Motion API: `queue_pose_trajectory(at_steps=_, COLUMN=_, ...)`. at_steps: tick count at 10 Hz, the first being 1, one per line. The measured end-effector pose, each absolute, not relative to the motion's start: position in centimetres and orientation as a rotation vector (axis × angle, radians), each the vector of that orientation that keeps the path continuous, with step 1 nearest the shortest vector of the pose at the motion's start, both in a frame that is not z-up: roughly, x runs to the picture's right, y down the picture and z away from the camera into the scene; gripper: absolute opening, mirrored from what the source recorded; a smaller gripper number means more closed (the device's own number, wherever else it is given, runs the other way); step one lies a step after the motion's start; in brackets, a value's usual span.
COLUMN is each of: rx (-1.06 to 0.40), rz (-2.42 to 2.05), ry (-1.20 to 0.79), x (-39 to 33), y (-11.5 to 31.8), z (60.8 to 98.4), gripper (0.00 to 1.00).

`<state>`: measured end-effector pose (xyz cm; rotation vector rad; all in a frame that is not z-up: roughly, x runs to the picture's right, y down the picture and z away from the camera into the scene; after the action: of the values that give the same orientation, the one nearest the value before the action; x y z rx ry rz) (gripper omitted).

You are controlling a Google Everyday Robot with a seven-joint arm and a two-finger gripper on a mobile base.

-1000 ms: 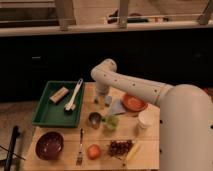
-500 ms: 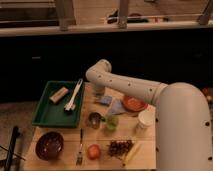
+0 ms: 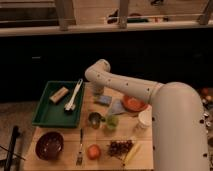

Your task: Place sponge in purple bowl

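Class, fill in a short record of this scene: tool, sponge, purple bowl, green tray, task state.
tool: low over the table, near its back edge, just behind the sponge
sponge: flat on the table, between the green tray and the pale cloth
purple bowl: table's front left corner, far from the sponge
green tray: holds a tan block and a white brush
task state: sponge not yet in the bowl

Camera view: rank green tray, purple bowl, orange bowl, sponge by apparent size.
1. green tray
2. purple bowl, nearer the camera than the orange one
3. orange bowl
4. sponge
The gripper hangs just beyond the sponge.
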<state>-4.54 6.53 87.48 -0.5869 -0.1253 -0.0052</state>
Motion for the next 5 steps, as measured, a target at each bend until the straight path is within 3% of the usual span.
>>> queue_pose_trajectory(at_steps=5, rx=-0.572, rz=0.132, ry=-0.145, x=0.0, y=7.5, z=89.6, gripper=0.74)
